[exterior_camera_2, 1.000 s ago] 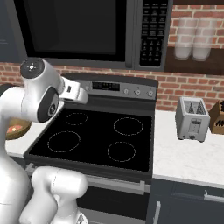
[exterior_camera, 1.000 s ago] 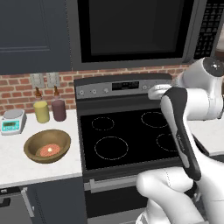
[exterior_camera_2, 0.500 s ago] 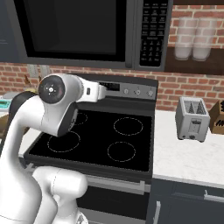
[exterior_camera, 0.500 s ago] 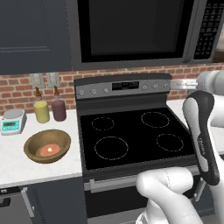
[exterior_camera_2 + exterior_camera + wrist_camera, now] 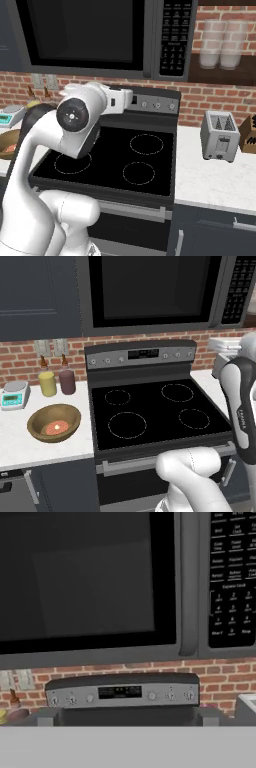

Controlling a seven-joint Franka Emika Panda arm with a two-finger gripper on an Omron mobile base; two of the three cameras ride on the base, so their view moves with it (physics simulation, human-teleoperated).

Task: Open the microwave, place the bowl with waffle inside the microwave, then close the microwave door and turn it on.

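Observation:
The microwave [image 5: 150, 291] hangs above the stove with its door [image 5: 90, 577] shut. The door's bar handle [image 5: 187, 587] runs along its right edge, beside the button panel [image 5: 231, 577]. The brown bowl [image 5: 54, 422] sits on the left counter with the waffle [image 5: 56, 428] inside it. In the right base view the bowl [image 5: 6, 145] peeks out behind my arm. My gripper [image 5: 127, 719] is open and empty, its fingertips [image 5: 47, 717] wide apart. It is raised over the stove's right side [image 5: 223, 345], facing the microwave from below [image 5: 129, 99].
A black stove [image 5: 155, 411] lies under the microwave. A yellow canister [image 5: 47, 383], a maroon canister [image 5: 67, 381] and a small scale [image 5: 13, 394] stand behind the bowl. A silver toaster [image 5: 220, 135] and a knife block [image 5: 248, 134] sit on the right counter.
My arm has swung right and slightly up, carrying the hand from over the stove's middle towards its right side. The gripper stays open. Bowl and microwave have not moved.

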